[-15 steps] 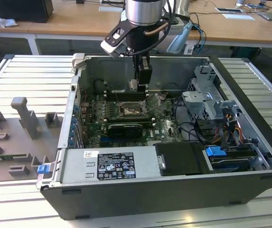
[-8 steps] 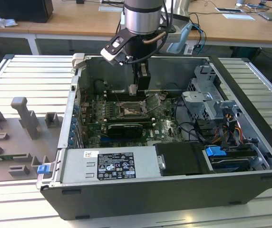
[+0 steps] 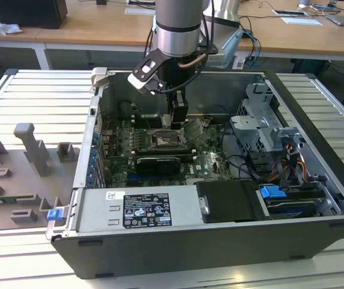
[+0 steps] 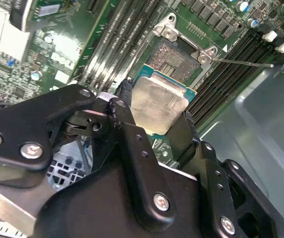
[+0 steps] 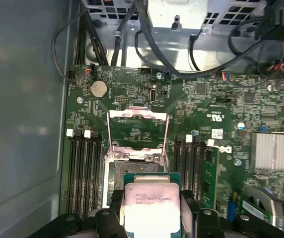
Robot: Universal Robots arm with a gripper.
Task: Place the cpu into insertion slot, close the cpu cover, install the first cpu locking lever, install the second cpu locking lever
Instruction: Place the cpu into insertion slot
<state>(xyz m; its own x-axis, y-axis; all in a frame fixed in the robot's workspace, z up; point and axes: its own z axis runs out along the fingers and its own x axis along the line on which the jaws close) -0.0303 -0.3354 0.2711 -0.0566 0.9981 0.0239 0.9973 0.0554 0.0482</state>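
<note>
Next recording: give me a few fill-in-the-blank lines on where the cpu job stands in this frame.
The gripper is ___ on the cpu.
The insertion slot is ___, with no chip in it.
The hinged cpu cover is swung ___.
Memory slots run along ___ sides of the insertion slot.
Missing words: shut; empty; open; both.

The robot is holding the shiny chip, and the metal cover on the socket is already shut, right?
Not quite. The tool does hold the cpu, but the cpu cover is open, swung up off the insertion slot, as the first wrist view shows.
</note>
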